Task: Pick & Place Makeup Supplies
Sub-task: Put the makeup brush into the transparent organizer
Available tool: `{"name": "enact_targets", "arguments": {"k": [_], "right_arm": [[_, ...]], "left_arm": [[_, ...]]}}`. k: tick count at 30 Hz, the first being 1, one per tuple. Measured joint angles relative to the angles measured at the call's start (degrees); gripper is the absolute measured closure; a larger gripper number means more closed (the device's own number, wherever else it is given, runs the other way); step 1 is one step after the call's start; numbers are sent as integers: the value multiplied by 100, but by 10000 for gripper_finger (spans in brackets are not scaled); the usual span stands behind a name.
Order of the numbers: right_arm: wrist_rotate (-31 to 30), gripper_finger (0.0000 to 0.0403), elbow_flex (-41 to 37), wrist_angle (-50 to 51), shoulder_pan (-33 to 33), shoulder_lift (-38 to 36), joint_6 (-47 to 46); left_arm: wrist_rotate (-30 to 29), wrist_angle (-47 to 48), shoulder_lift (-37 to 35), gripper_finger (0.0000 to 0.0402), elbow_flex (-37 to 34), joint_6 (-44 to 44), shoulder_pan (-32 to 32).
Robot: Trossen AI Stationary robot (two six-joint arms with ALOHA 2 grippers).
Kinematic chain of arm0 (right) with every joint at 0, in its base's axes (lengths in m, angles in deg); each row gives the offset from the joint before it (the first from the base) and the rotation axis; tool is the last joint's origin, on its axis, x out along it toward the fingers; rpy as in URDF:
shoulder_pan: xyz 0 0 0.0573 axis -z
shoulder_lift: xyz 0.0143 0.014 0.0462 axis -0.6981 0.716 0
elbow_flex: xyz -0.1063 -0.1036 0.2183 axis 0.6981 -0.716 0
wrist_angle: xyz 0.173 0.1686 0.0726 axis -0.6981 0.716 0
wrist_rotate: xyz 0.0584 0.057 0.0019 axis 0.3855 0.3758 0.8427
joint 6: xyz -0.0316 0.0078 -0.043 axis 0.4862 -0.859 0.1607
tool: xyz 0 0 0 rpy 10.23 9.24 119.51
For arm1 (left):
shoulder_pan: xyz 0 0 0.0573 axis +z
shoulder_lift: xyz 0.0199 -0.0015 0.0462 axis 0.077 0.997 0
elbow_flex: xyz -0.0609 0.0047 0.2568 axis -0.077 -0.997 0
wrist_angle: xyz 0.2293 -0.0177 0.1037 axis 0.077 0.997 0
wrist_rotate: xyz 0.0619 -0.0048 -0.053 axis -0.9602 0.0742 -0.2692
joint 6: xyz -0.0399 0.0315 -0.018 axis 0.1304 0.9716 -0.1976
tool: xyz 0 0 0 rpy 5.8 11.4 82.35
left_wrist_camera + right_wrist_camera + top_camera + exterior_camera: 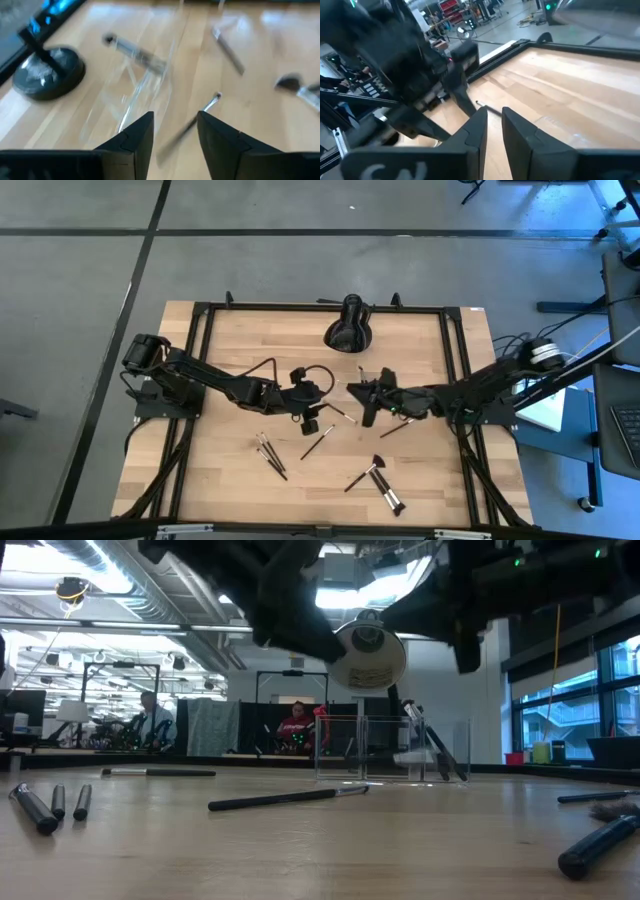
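Dark-handled makeup brushes lie scattered on the wooden table: a small cluster (270, 452), one single (318, 442), three near the front (365, 473) (390, 498). My left gripper (310, 423) hangs open above the table's middle, its fingers (142, 132) either side of a thin brush (192, 122) lying below, without touching it. My right gripper (358, 392) hovers just to the right, facing the left arm. Its fingers (479, 125) stand a narrow gap apart with nothing between them. A clear organiser tray (135, 85) (390, 750) stands on the table with brushes leaning in it.
A large black rounded object (350, 328) (47, 70) sits near the far edge. More brushes lie at the table's near left (45, 805) and right (600, 840) in the low view. A black frame (200, 360) borders the table. The two grippers are close together at mid-table.
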Motion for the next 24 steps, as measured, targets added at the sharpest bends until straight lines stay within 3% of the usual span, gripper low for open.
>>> {"name": "enact_targets", "arguments": {"k": [5, 9, 12, 17, 24], "right_arm": [[16, 345, 2, 1649, -2, -913, -604], [56, 345, 2, 2523, -117, -1083, -1329], [81, 345, 2, 2545, -235, -1033, -1516], [283, 345, 2, 2234, -401, -1032, -1517], [462, 345, 2, 2086, -579, -1034, -1406]], "left_arm": [[0, 719, 0, 242, -1, -187, -23], [86, 602, 0, 244, -67, -121, -56], [559, 248, 89, 244, -92, 482, -9], [1881, -425, 777, 242, 11, 1281, 340], [2011, -400, 1998, 240, 903, 1816, 634]]}}
